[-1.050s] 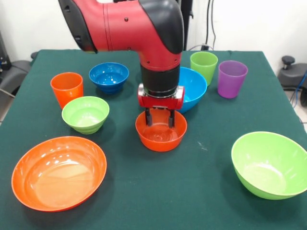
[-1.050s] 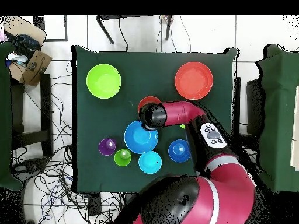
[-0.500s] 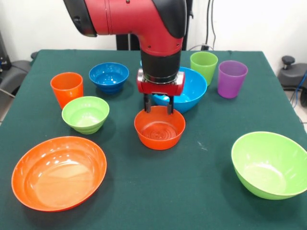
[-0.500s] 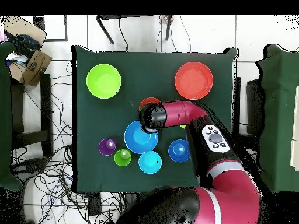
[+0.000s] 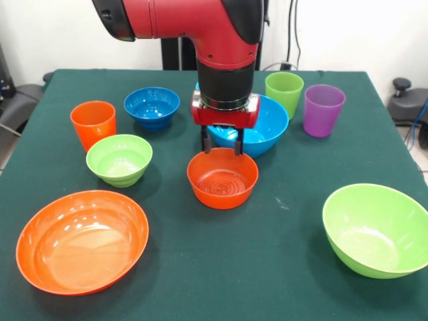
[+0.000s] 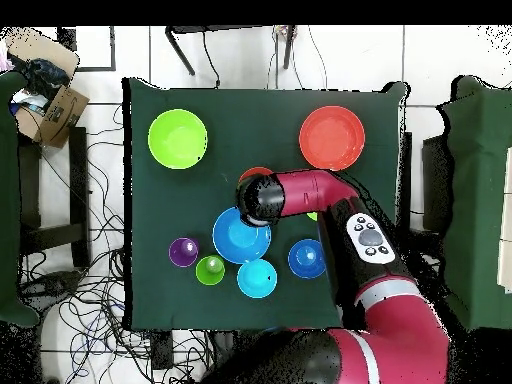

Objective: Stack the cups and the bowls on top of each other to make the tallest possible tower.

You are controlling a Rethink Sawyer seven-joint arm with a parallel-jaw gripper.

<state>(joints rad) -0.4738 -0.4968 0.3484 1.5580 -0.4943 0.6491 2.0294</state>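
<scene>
Fingers (image 5: 220, 148) now above orange bowl (image 5: 223, 178)

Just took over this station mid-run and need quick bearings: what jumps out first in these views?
The red and black arm fills the top centre of the front view, its gripper hanging open just above the back rim of the small orange bowl in mid-table. Nothing is stacked yet. A large orange bowl sits at the front left and a large lime green bowl at the front right.
</scene>
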